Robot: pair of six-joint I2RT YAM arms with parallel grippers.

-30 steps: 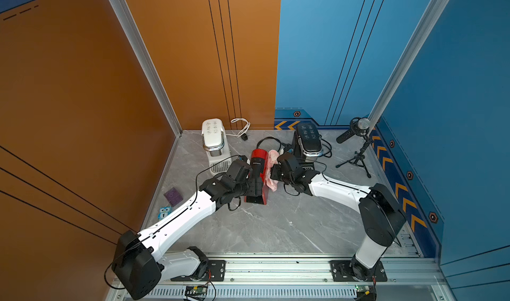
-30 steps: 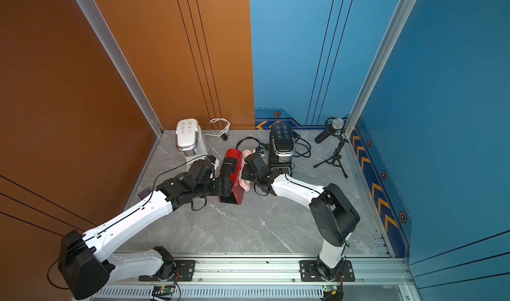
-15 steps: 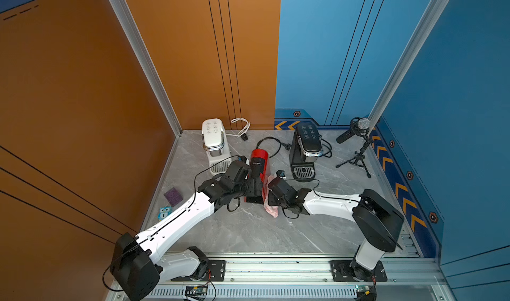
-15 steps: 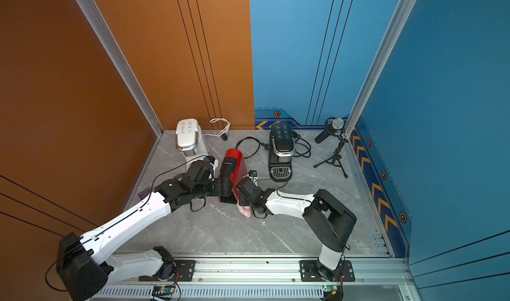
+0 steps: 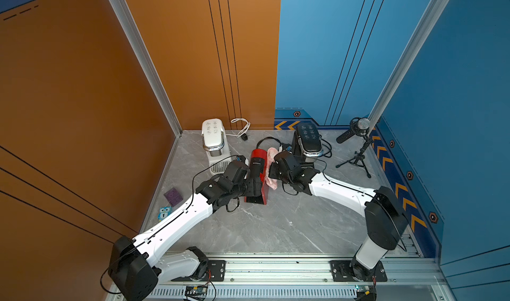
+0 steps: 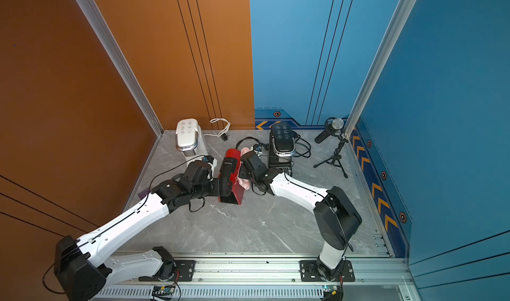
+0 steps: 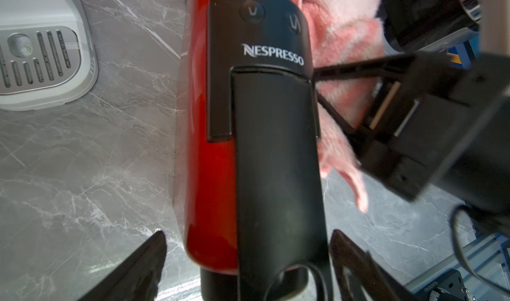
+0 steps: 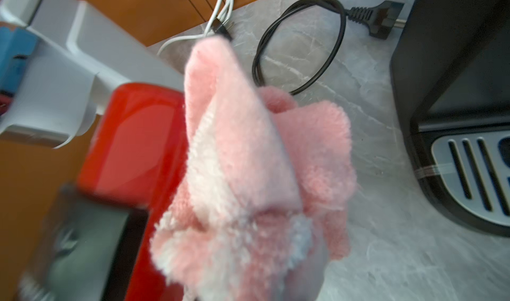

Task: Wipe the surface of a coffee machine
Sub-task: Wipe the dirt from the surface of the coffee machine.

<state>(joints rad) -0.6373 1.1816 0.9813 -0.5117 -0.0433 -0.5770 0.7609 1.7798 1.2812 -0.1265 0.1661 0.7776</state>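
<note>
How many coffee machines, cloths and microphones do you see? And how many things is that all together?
coffee machines: 3 (white coffee machine, red coffee machine, black coffee machine)
pink cloth: 1
microphone: 1
Total: 5

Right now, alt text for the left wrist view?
A red-and-black Nespresso coffee machine fills the centre, flanked by the left arm's open jaws. A fluffy pink cloth lies against its side, pinched in the right arm's jaws.
</note>
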